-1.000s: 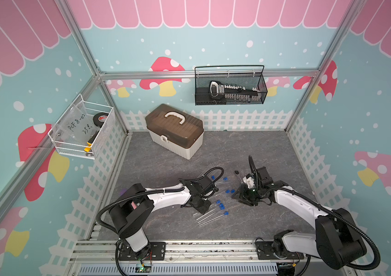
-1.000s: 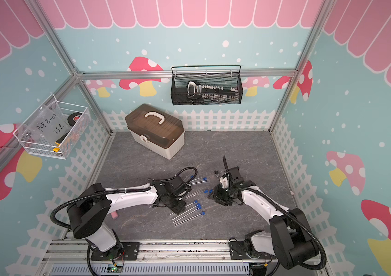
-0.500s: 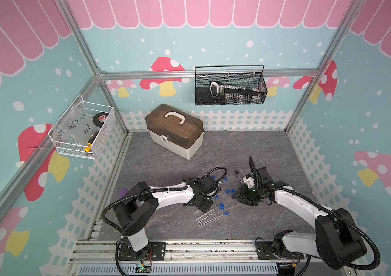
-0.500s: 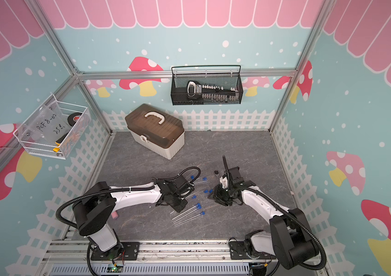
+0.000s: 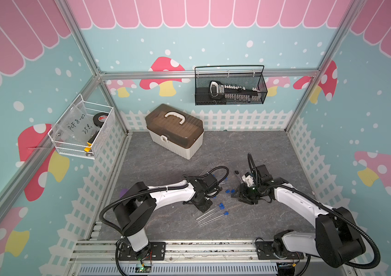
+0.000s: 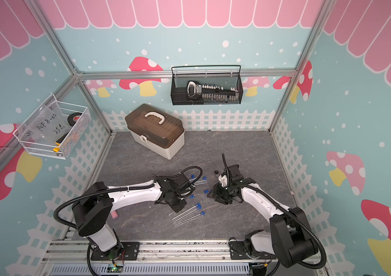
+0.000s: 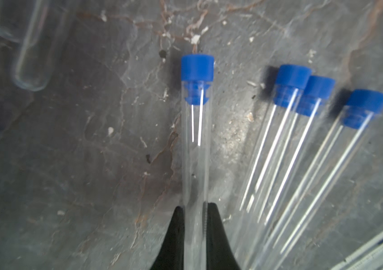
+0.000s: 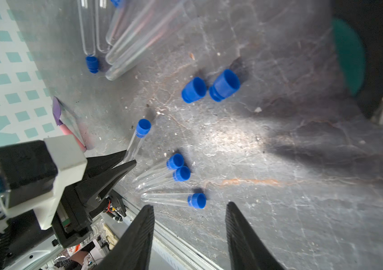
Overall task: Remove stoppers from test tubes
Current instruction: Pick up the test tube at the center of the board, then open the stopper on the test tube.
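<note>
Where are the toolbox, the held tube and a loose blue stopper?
toolbox [image 5: 185, 131]: in a top view, brown lid.
held test tube [image 7: 196, 163]: left wrist view, clear middle.
loose stopper [image 8: 224, 85]: right wrist view, blue side.

Bright blue stoppers [image 7: 197, 67], clear test tubes [image 7: 196, 152]; mottled grey desk [image 5: 249, 148] with rust-brown veins; toolbox [image 5: 175, 133] brown over cream; teal walls [image 5: 213, 47] dotted white, with pink mushrooms.

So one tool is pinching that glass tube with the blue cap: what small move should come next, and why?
Probably bring the right tool over to the blue stopper and close on it. The left tool is shut on that test tube, whose plug is not yet out, while the right tool stands open and empty close by, so it looks free to do the pulling.
</note>
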### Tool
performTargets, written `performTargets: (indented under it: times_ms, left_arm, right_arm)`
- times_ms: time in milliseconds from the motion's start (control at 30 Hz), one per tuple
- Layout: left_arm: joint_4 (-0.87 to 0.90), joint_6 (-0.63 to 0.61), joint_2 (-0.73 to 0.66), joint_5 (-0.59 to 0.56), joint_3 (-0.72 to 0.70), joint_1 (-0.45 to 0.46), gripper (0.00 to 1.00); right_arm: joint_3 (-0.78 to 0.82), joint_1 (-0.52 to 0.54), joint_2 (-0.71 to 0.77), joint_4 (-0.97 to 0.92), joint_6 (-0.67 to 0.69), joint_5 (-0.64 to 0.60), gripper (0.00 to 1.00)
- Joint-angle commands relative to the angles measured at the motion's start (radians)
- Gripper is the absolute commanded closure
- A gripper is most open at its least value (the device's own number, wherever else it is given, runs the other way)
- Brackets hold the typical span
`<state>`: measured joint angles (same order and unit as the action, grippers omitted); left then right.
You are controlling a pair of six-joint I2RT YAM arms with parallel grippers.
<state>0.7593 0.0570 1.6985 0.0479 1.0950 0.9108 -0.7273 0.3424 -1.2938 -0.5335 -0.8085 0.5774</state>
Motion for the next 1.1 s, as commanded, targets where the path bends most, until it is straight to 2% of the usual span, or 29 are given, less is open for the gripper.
performTargets:
  times_ms: [0,100,200,333,533,767,933,1067]
  left_arm:
    - [0.098,-0.084,-0.107,-0.045,0.062,0.003,1.00]
    - [0.112,-0.179,-0.199,-0.024,0.066,0.003,1.00]
    - [0.099,-0.274,-0.302,0.047,0.048,0.004,1.00]
    - [0.077,-0.310,-0.378,0.049,0.039,0.005,1.00]
    - [0.076,-0.298,-0.367,0.067,0.083,0.006,1.00]
    - [0.077,-0.301,-0.356,0.063,0.113,0.006,1.00]
    - [0.077,-0.302,-0.345,0.067,0.123,0.008,1.00]
    - [0.077,-0.305,-0.336,0.069,0.127,0.008,1.00]
  right_arm:
    - [-0.095,0.005,0.006,-0.118,0.066,0.077,0.40]
    - [-0.177,0.005,0.005,-0.201,0.085,0.161,0.36]
    - [-0.240,0.007,0.018,-0.227,0.066,0.252,0.35]
    - [-0.299,0.012,0.043,-0.211,0.008,0.312,0.34]
    - [-0.344,0.050,0.018,-0.129,-0.072,0.352,0.35]
    - [-0.335,0.073,-0.022,-0.129,-0.058,0.391,0.37]
    - [-0.329,0.078,-0.049,-0.090,-0.062,0.401,0.46]
    - [-0.330,0.083,-0.061,-0.050,-0.082,0.418,0.62]
